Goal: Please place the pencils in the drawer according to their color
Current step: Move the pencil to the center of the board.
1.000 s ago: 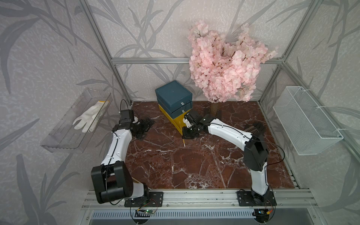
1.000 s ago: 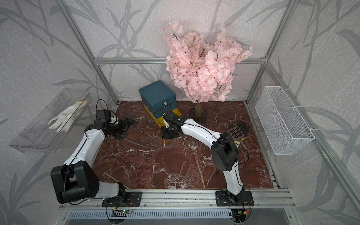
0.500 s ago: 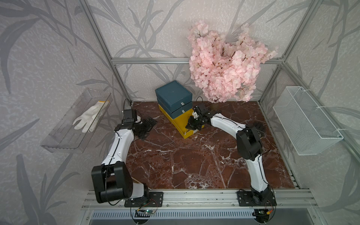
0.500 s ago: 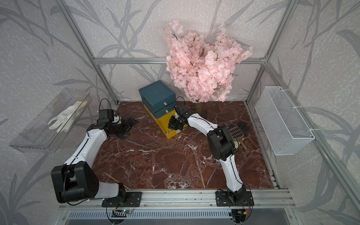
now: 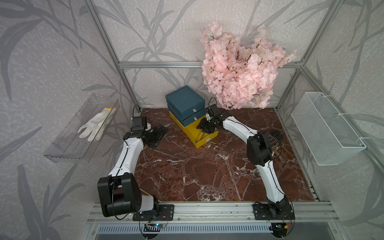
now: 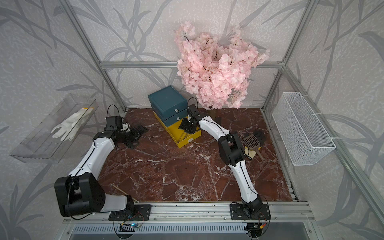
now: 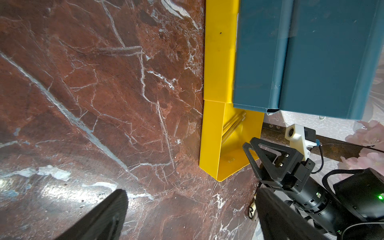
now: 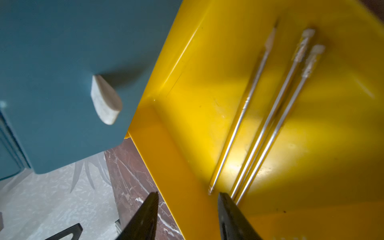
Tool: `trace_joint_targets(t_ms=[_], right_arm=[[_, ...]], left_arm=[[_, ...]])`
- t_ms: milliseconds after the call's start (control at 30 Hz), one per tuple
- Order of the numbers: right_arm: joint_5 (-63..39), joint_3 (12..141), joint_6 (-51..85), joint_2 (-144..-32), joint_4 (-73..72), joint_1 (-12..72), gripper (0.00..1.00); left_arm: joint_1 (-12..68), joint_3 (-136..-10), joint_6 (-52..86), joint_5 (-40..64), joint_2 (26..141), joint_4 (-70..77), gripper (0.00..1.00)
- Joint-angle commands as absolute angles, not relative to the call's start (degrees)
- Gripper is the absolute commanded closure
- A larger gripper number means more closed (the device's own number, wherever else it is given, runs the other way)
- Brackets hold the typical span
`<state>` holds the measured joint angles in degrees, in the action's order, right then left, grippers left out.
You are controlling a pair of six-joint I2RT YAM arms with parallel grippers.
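Observation:
The drawer chest (image 5: 185,101) has a dark teal casing and stands at the back of the table. Its two teal drawers are shut. Its yellow bottom drawer (image 5: 204,138) is pulled out. Three yellow-tan pencils (image 8: 268,122) lie side by side on that drawer's floor. My right gripper (image 8: 188,196) hangs open over the drawer's side wall, holding nothing, and shows in both top views (image 5: 204,127) (image 6: 187,126). My left gripper (image 5: 158,135) is wide open and empty, high over the table left of the chest. One more pencil (image 6: 124,193) lies by the left arm's base.
A pink blossom tree (image 5: 239,68) rises behind the chest's right side. A slotted scoop and a black glove (image 6: 252,142) lie at the table's right. A wire basket (image 5: 326,128) hangs on the right wall, and a clear shelf with a white glove (image 5: 93,126) hangs on the left wall.
My right gripper has moved from the drawer's front corner back over the open yellow drawer, and its jaws have parted. The left arm has shifted only slightly.

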<state>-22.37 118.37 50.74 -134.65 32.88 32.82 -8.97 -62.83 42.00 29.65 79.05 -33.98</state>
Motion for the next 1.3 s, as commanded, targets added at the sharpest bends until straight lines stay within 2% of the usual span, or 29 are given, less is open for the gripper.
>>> trace_joint_targets(t_ms=[0, 167, 333, 500, 667, 833, 967, 1267], right_arm=[[-19.5, 116.7, 45.0, -128.5, 37.3, 35.3, 0.5], [-14.8, 113.6, 37.0, -123.5, 41.2, 43.0, 0.5], [-10.6, 110.3, 31.2, -122.2, 41.6, 52.6, 0.5], [-7.4, 105.9, 28.0, -121.1, 39.6, 59.9, 0.5], [-8.0, 95.4, 32.9, -116.2, 34.1, 60.6, 0.5], [-6.4, 89.6, 34.4, -111.0, 33.5, 60.4, 0.5], [-7.0, 87.3, 35.7, -108.1, 33.5, 60.0, 0.49], [-11.3, 84.6, 36.8, -105.2, 34.2, 58.3, 0.49]], left_arm=[[-8.7, -64.0, 40.1, 27.5, 76.4, -35.9, 0.0], [-10.0, -65.7, 37.4, 21.2, 74.1, -39.4, 0.0], [-14.6, -67.2, 36.7, 22.8, 73.8, -41.3, 0.0], [-15.3, -66.8, 35.0, 21.5, 72.0, -47.3, 0.0], [-15.0, -57.8, 38.0, 17.0, 63.3, -51.3, 0.0], [-13.4, -47.5, 45.8, 9.1, 49.8, -58.8, 0.0], [-12.1, -43.4, 49.9, 3.9, 48.7, -65.7, 0.0], [-12.2, -44.0, 65.7, -10.4, 46.4, -74.1, 0.0]])
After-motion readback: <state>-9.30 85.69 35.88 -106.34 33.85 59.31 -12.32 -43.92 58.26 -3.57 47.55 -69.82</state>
